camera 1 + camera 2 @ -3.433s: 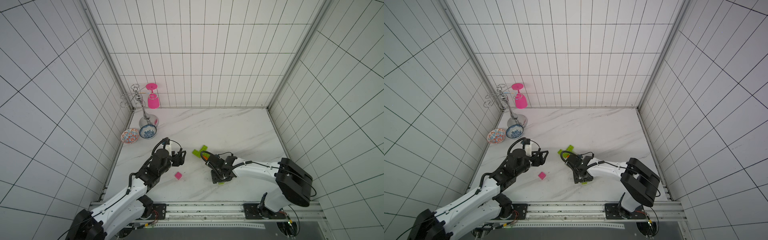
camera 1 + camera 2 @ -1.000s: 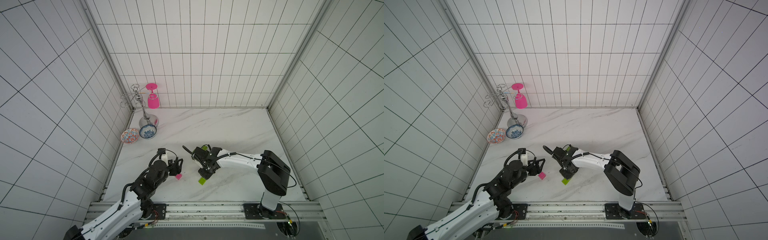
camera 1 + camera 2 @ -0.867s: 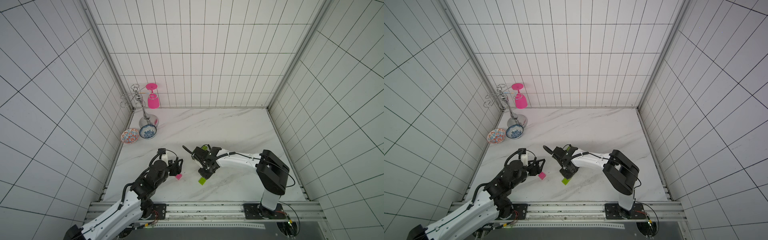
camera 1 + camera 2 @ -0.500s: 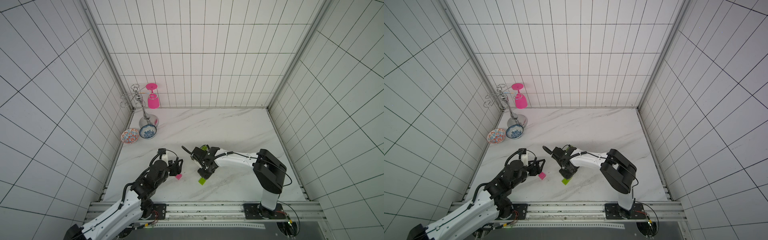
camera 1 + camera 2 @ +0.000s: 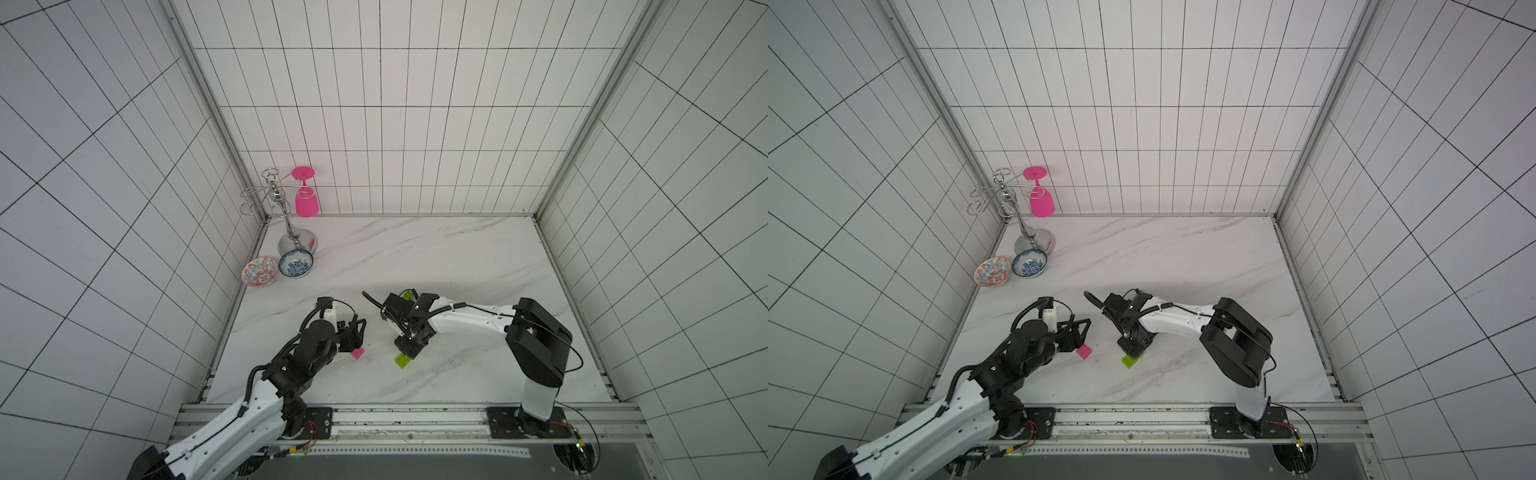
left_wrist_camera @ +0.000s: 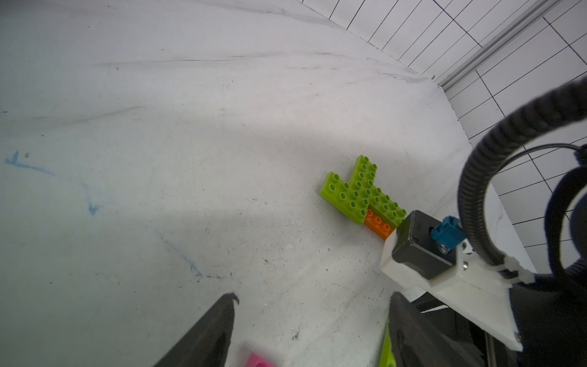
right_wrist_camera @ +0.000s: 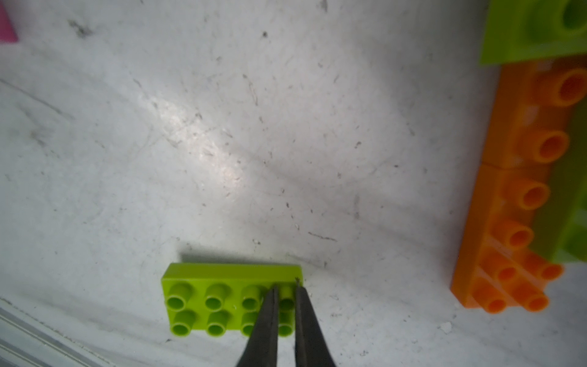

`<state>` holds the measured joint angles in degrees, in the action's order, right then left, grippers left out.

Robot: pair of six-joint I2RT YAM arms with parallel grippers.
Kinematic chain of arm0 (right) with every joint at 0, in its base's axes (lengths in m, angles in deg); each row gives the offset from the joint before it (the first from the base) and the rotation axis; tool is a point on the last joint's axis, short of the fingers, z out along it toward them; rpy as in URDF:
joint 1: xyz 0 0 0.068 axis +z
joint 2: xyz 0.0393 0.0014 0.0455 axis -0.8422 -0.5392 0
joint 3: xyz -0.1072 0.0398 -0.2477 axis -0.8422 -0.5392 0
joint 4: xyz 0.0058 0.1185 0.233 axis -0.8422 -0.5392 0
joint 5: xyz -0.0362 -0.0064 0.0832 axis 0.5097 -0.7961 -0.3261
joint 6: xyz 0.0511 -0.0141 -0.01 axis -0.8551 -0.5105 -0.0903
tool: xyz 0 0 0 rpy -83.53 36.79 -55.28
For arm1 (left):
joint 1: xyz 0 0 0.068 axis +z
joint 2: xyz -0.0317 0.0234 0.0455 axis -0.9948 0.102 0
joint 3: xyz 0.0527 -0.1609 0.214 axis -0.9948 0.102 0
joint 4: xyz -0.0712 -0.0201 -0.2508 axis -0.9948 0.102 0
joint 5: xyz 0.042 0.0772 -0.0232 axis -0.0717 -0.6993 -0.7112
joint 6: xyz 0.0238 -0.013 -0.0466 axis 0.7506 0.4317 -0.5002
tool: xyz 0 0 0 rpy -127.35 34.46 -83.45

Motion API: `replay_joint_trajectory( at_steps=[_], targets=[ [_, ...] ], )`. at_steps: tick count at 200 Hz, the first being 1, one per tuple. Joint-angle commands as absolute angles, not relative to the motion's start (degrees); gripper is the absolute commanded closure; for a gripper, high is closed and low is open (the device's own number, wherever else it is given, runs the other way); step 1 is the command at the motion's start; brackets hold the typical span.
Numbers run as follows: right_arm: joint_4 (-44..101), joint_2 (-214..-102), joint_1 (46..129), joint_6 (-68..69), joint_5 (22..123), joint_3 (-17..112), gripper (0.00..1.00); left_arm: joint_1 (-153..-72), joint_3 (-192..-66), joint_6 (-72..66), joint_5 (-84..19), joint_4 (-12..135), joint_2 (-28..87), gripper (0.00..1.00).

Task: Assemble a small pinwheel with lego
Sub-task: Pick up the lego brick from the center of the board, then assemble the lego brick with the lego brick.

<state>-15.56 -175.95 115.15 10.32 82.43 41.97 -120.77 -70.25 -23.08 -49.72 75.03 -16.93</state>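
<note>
Right gripper (image 7: 286,286) fingers (image 7: 266,317) closed since earlier, seemingly pinching lime-green brick (image 7: 206,302) studs

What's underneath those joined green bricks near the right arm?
Orange bricks lie under the green bricks, sticking out on one side. How far they run beneath is covered.

Back & right of desk (image 5: 478,257) open. Back-left corner crowded by bowls (image 5: 260,272) + glass rack (image 5: 297,244). Betw. arms: lime brick (image 5: 402,360), pink brick (image 5: 357,353).
</note>
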Motion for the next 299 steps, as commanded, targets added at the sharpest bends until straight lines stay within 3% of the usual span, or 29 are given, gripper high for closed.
replay_joint_trajectory(
  at_steps=[1,44,144,299],
  targets=[
    [-18.1,-173.9,113.5,16.2,83.4,45.6,0.9,-120.4,-71.0,-22.8,-49.3,71.3,-15.3,0.22],
    [-21.7,-174.2,110.0,24.9,81.1,52.6,0.91,-116.0,-70.3,-24.6,-41.5,63.9,-9.8,0.22],
    [-31.2,-187.4,105.8,35.0,80.2,70.4,0.9,-109.1,-72.1,-22.4,-33.8,59.7,-1.2,0.22],
    [-32.6,-192.3,104.5,37.6,83.5,73.6,0.9,-108.3,-73.2,-21.9,-33.1,57.6,4.2,0.22]
  ],
)
